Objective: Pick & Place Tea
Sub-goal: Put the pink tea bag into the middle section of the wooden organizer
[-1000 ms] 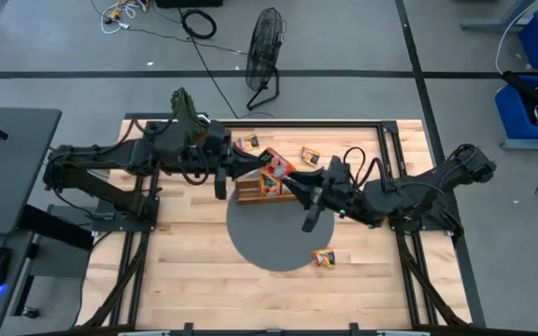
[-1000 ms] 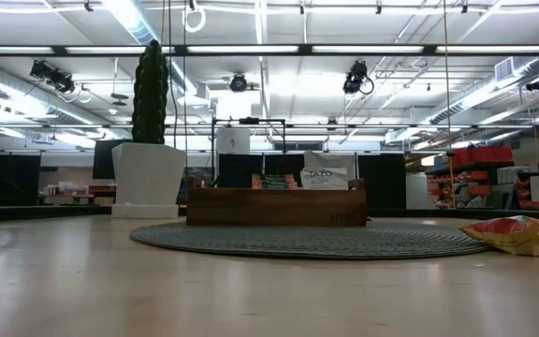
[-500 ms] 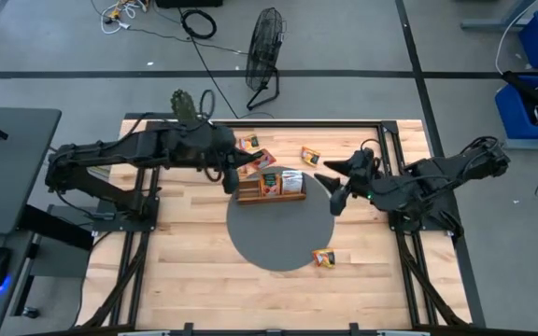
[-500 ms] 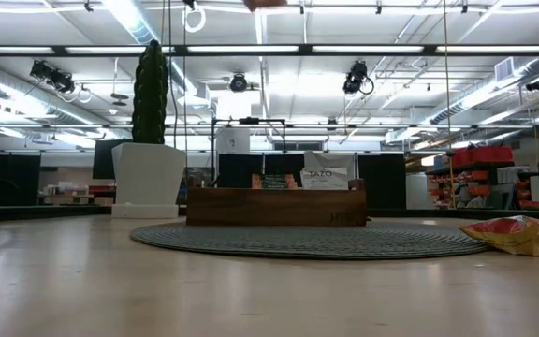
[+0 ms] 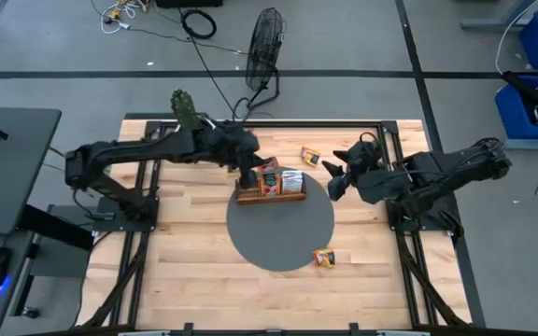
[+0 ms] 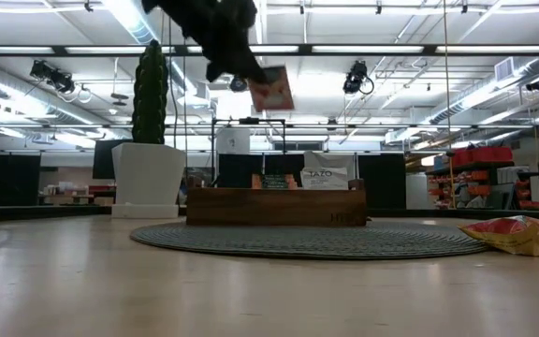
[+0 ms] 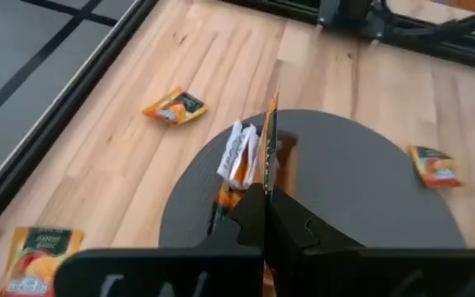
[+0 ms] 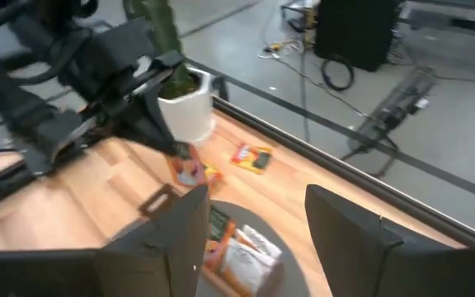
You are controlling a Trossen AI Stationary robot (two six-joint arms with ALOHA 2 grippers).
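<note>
From above, left gripper [image 5: 248, 174] hangs over the wooden tray's [image 5: 271, 196] left end on the grey mat [image 5: 278, 233]; right gripper [image 5: 334, 179] waits off the mat's right edge, fingers spread, empty. Low view: left gripper pinches 1 orange-red sachet [image 6: 271, 89], probably by its edge, above the tray. Left wrist: 3 sachets lie loose on the table.

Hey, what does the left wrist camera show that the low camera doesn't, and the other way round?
Only the left wrist view: the left gripper's fingers shut edge-on on an orange-red sachet, three loose sachets on the wood, and the tray's slots from above.
Only the low view: the cactus in its white pot, the room behind, and the held sachet's printed face.
Both: the wooden tray with sachets standing in it, on the round grey mat, with the held sachet above it.
</note>
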